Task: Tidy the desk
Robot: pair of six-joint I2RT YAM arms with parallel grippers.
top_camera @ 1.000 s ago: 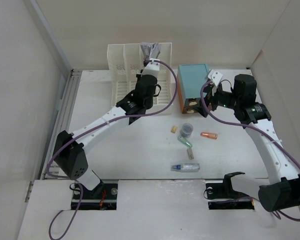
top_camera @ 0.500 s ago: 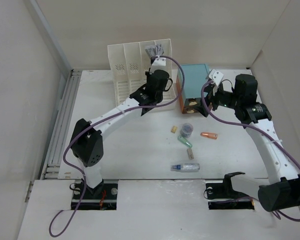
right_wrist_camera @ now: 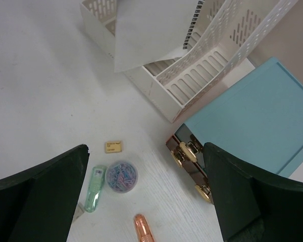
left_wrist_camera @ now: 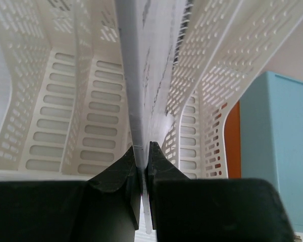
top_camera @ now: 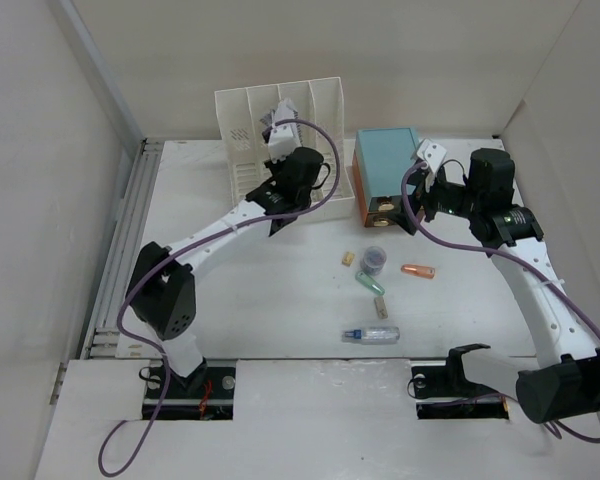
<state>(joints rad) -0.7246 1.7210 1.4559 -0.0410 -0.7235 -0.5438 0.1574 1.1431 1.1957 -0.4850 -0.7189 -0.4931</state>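
Note:
The desk (top_camera: 280,290) is a white tabletop with small items scattered across its middle. My left gripper (top_camera: 278,132) hangs over the white slotted file rack (top_camera: 242,150) at the back, shut on a thin white paper sheaf (top_camera: 276,112). In the left wrist view the paper (left_wrist_camera: 151,75) stands edge-on between the rack's dividers (left_wrist_camera: 50,111), pinched at my left gripper (left_wrist_camera: 143,161). My right gripper (top_camera: 412,200) hovers open beside the teal box (top_camera: 387,165). Its wrist view shows my right gripper (right_wrist_camera: 145,151) spread wide above the desk (right_wrist_camera: 40,101), holding nothing.
Below the teal box (right_wrist_camera: 257,116) with brass drawer knobs lie a tan eraser (right_wrist_camera: 113,146), a round jar of paper clips (right_wrist_camera: 121,176), a green stapler-like item (right_wrist_camera: 93,189) and an orange tube (right_wrist_camera: 143,228). A clear bottle with a blue cap (top_camera: 372,334) lies nearer the arm bases.
My left arm has lowered the paper toward the rack. The right arm has not moved.

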